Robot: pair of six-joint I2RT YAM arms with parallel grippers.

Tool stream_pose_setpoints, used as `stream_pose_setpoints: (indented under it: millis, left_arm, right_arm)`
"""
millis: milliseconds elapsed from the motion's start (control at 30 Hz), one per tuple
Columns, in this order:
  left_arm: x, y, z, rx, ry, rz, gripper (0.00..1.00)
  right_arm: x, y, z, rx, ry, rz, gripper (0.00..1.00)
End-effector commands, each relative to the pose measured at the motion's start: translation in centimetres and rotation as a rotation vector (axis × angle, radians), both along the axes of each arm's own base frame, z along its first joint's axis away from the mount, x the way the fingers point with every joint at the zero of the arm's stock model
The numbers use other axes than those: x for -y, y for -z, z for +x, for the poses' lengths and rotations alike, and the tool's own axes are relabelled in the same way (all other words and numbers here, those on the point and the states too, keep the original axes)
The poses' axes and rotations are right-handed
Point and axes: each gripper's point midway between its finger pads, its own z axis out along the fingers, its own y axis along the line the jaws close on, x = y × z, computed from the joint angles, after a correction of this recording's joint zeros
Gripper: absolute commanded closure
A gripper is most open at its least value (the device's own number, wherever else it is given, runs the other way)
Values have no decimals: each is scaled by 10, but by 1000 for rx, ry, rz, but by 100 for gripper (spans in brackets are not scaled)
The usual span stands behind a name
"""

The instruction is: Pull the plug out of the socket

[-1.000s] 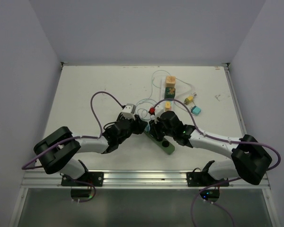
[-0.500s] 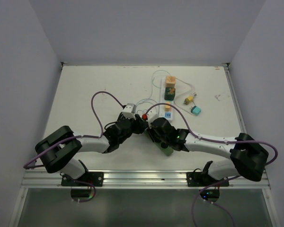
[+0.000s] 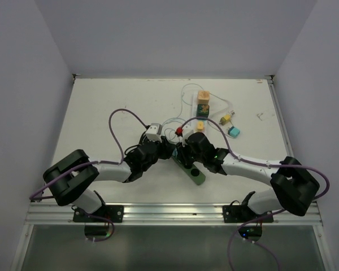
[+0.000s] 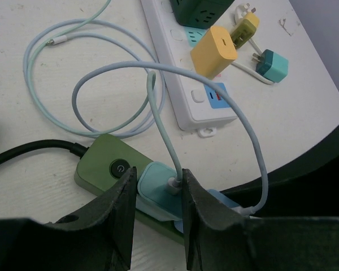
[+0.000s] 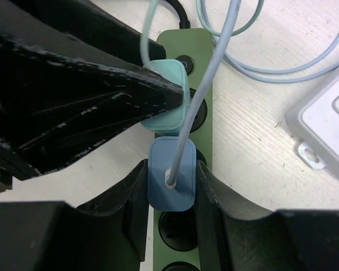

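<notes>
A green power strip (image 3: 195, 174) lies between my arms; it also shows in the left wrist view (image 4: 104, 159) and the right wrist view (image 5: 210, 121). A teal plug (image 4: 157, 189) and a blue plug (image 5: 170, 180) with pale cables stand side by side on it. My left gripper (image 4: 157, 183) is shut on the teal plug (image 5: 168, 76), one finger on each side. My right gripper (image 5: 170, 165) is shut on the blue plug, both fingers pressed against its sides. In the top view the left gripper (image 3: 168, 150) and right gripper (image 3: 183, 153) meet over the strip's far end. Whether the plugs' pins are seated is hidden.
A white power strip (image 4: 183, 84) lies just beyond, holding a yellow charger (image 4: 214, 51) and a dark green cube (image 4: 200, 8). A small teal plug (image 4: 271, 63) and a yellow-green plug (image 4: 244, 28) lie loose beside it. Pale cables (image 4: 51, 84) coil on the table (image 3: 101, 113).
My right gripper swung left and nearer half a second ago and is now back over the strip's far end. The left gripper has hardly moved.
</notes>
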Motion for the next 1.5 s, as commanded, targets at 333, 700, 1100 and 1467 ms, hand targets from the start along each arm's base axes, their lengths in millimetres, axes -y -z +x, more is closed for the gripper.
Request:
stream_pose_setpoints:
  millis: [333, 700, 1100, 1467]
  left_arm:
    - [-69, 109, -44, -294, -54, 376, 100]
    - [-74, 111, -47, -298, -63, 377, 100]
    - [-70, 113, -44, -302, -60, 387, 100]
    - [-74, 114, -47, -307, -63, 390, 100]
  right_arm:
    - [-50, -60, -8, 230, 40, -8, 100]
    - [-9, -56, 33, 80, 109, 140, 100]
    - [-50, -67, 3, 233, 78, -63, 100]
    - [-2, -62, 37, 109, 175, 64, 100]
